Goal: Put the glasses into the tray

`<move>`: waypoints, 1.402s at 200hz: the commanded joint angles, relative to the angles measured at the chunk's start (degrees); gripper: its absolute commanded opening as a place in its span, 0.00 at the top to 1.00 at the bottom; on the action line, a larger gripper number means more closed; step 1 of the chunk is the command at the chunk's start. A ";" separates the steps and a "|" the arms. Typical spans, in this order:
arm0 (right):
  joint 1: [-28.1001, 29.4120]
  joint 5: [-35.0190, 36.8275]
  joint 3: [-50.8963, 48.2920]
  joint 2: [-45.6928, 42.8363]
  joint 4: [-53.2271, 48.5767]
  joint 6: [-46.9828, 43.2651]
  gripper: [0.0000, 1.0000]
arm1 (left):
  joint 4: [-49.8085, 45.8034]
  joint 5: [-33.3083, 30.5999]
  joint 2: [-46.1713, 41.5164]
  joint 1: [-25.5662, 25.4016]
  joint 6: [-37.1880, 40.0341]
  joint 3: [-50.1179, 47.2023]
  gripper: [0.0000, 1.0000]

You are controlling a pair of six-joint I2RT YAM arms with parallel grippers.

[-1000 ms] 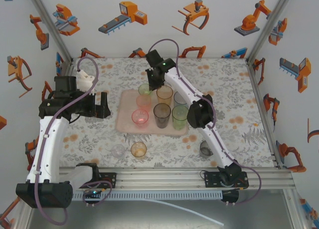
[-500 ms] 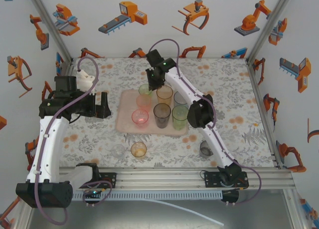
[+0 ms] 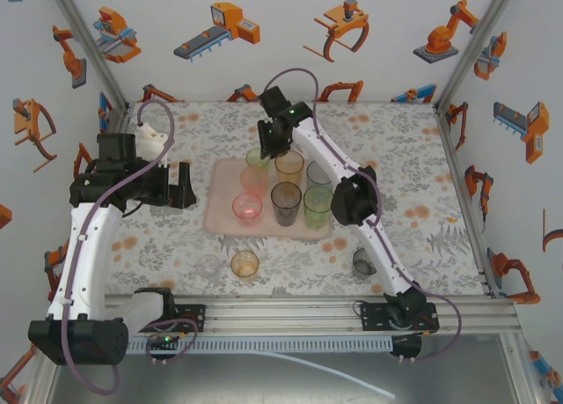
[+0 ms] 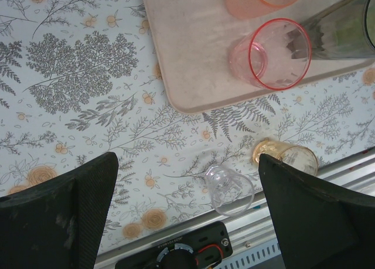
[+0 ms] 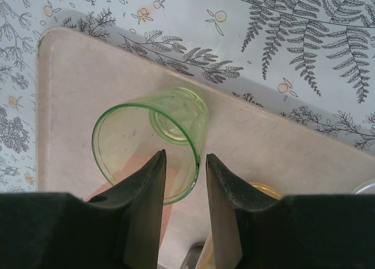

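The pale pink tray holds several glasses, among them a pink one, a smoky grey tall one and an amber tall one. A short green glass stands at the tray's back corner. My right gripper is open astride its rim, one finger inside and one outside, with slack on both sides. On the table near the front stand a clear glass and a short amber glass. My left gripper hangs wide open left of the tray, holding nothing.
A smoky grey glass sits on the table beside the right arm's lower link. The aluminium rail runs along the near edge.
The right gripper has stayed in place over the green glass, which stays put on the tray. The left arm has not moved.
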 commanded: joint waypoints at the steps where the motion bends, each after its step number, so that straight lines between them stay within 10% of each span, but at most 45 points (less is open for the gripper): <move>1: -0.43 -0.41 1.62 0.98 -0.84 0.31 0.65 | 0.14 1.03 0.39 0.39 -0.79 0.67 0.03; 280: -1.84 -2.45 1.39 -1.61 0.94 1.99 0.64 | 0.08 1.38 0.23 0.74 -0.94 0.92 0.03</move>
